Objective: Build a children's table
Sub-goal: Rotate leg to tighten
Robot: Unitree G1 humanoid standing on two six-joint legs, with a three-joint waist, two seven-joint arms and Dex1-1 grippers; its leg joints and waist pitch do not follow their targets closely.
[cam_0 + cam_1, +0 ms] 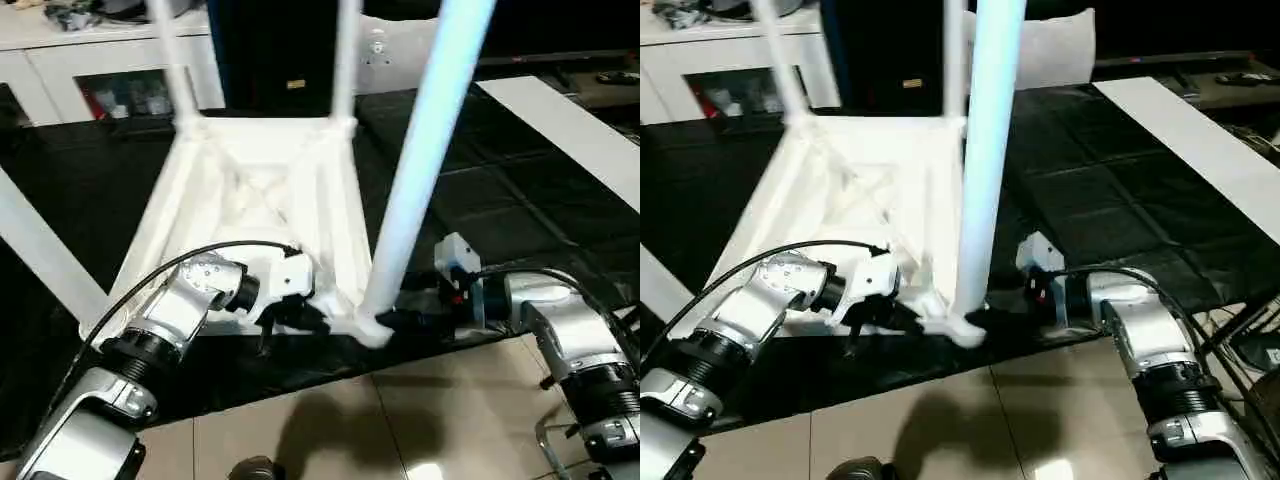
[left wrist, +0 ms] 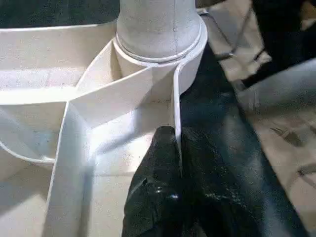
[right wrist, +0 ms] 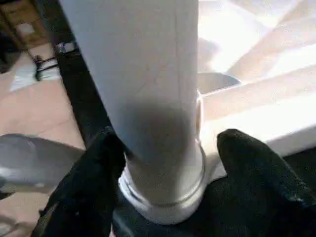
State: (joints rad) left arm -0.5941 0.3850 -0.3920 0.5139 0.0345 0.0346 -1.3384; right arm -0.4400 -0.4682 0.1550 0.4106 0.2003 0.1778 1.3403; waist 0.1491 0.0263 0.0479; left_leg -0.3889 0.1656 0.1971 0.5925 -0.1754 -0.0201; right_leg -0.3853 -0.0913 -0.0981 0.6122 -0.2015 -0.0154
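The children's table lies upside down on a black mat, its ribbed underside (image 1: 260, 190) facing up. Two far legs (image 1: 175, 60) (image 1: 347, 60) stand in their sockets. A third leg (image 1: 420, 160) rises from the near right corner socket (image 1: 372, 325). My left gripper (image 1: 300, 315) is shut on the table's thin near rim (image 2: 176, 98) just beside that socket, as the left wrist view (image 2: 177, 136) shows. My right gripper (image 1: 400, 322) straddles the base of the near leg (image 3: 143, 74), open, with one finger (image 3: 247, 163) standing off the leg.
A white cabinet (image 1: 100, 70) stands at the back left and a grey pillow (image 1: 1055, 45) behind the table. A white strip lies on the mat at the right (image 1: 570, 120). The mat's front edge (image 1: 300, 385) meets tiled floor.
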